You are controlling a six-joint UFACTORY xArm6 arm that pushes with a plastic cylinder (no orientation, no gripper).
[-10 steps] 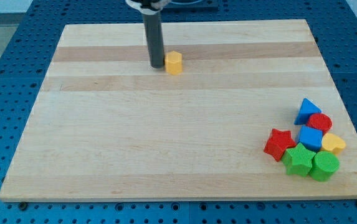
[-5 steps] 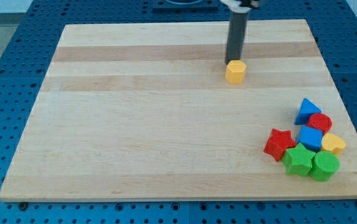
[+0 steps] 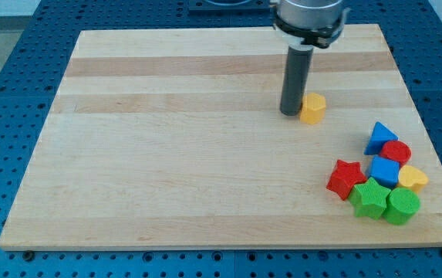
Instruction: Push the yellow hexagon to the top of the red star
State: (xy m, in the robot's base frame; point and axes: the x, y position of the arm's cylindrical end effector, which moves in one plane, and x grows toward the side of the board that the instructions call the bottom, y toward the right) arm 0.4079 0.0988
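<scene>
One rod, no claw fitted, so no jaw state applies; my tip [image 3: 291, 113] rests on the wooden board [image 3: 167, 170], just at the view's left side of the yellow hexagon [image 3: 312, 108], touching or nearly touching it; contact cannot be confirmed. Yellow hexagon sits in the upper right part of the board, well apart from the cluster and up-left of it; the red star [image 3: 345, 178] lies toward the view's bottom right of the hexagon, with bare wood between them.

Room for moving: open board directly above the red star; open board also across the whole left and centre; the hexagon is well clear of the top and right edges; the cluster sits close to the board's right edge and near its bottom edge.

Count, eight blocks in all: two yellow (the hexagon, plus a yellow heart [image 3: 413, 178] at the cluster's right); two red (the star, at the cluster's left, plus a red cylinder [image 3: 396, 151]); two blue (a blue triangle [image 3: 378, 137] at the cluster's top, a blue cube [image 3: 385, 171] in its middle); two green (a green star [image 3: 369, 198], a green cylinder [image 3: 402, 205]) along its bottom; cluster blocks packed touching or nearly so.
</scene>
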